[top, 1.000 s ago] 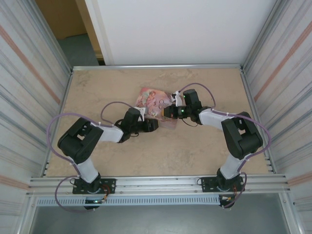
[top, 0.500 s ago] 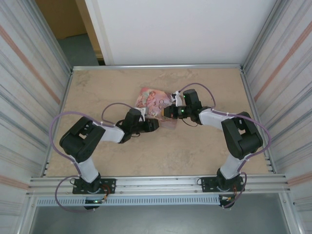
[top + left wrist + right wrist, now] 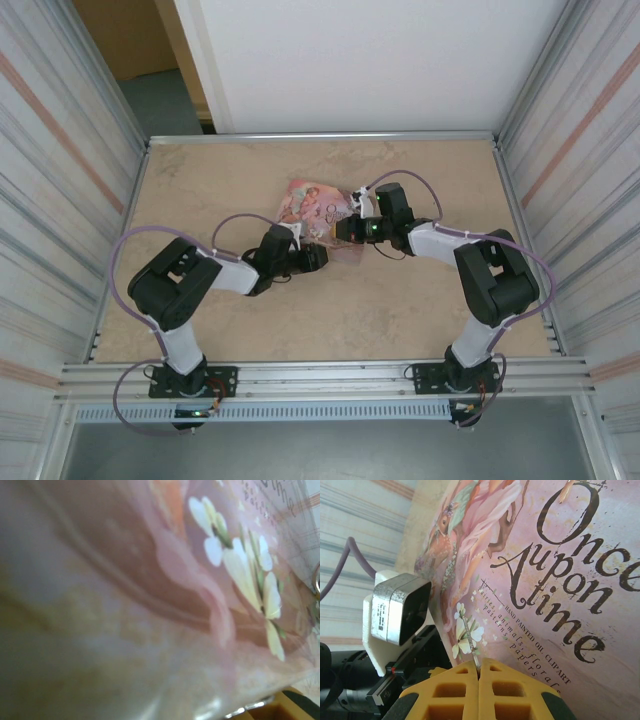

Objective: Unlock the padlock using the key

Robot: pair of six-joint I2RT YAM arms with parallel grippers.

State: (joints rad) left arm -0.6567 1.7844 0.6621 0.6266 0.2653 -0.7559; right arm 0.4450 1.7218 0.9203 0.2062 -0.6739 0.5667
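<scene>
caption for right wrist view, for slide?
Right gripper, jaws shut on a thin metal key, facing the pink tin.

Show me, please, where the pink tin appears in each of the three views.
Top external: the pink tin lies near the middle of the table.
Left wrist: a blurred close-up of the tin, with white flowers at upper right.
Right wrist: its lettered lid runs across the upper right, flowers at lower centre.
Shared landmark: the white flowers.

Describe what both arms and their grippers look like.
The left arm and the right arm have bulky black joints, pale links and looping purple cables. The right gripper is yellow with grid-like cut-outs. A green light glows on its wrist. The left arm's wrist camera is silver-and-black in a white mount.
</scene>
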